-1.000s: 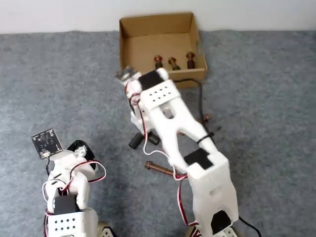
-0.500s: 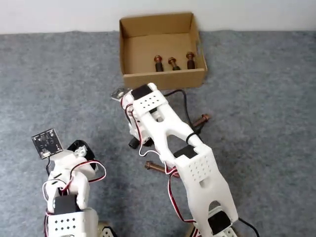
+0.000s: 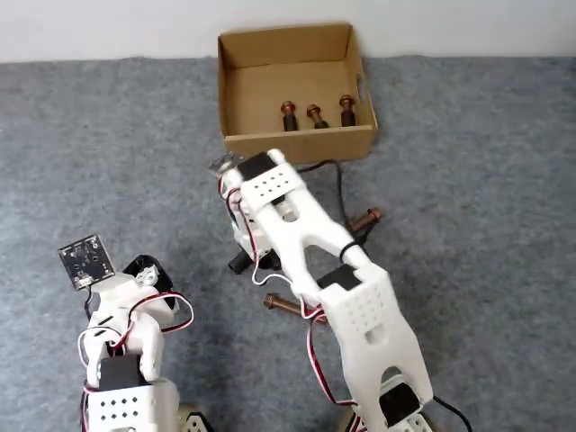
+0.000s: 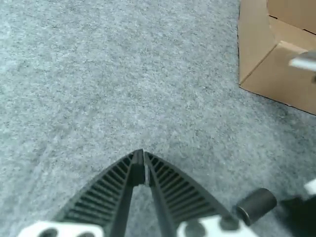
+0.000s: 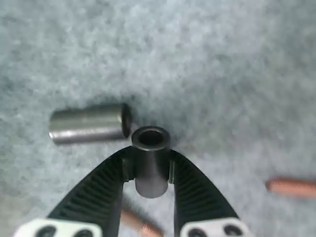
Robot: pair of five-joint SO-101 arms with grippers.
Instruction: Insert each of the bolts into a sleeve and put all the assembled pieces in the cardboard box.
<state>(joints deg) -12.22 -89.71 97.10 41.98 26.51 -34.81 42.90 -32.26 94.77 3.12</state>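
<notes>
Closest to you, your left claw point(image 4: 143, 160) sits low over the grey carpeted surface point(image 3: 468, 225) with its ribbed fingers pressed tip to tip and nothing between them. Further out, your right arm stretches across the middle of the surface, and your right claw point(image 5: 149, 154) is closed around a dark sleeve point(image 5: 150, 170). A finger presses on each side of it, and its open bore faces the wrist camera. Just beside that one, a second sleeve point(image 5: 89, 123) lies on its side on the carpet, its end close to the gripped one, though you cannot tell whether they touch. Two copper-coloured bolts lie loose on the surface. The nearer bolt point(image 3: 286, 305) is partly tucked under your right arm, and the farther bolt point(image 3: 364, 219) lies on the arm's other side, towards the box. At the far edge stands the cardboard box point(image 3: 270, 144), open at the top, and three assembled pieces point(image 3: 315, 114) sit in a row inside it, close to its near wall.
</notes>
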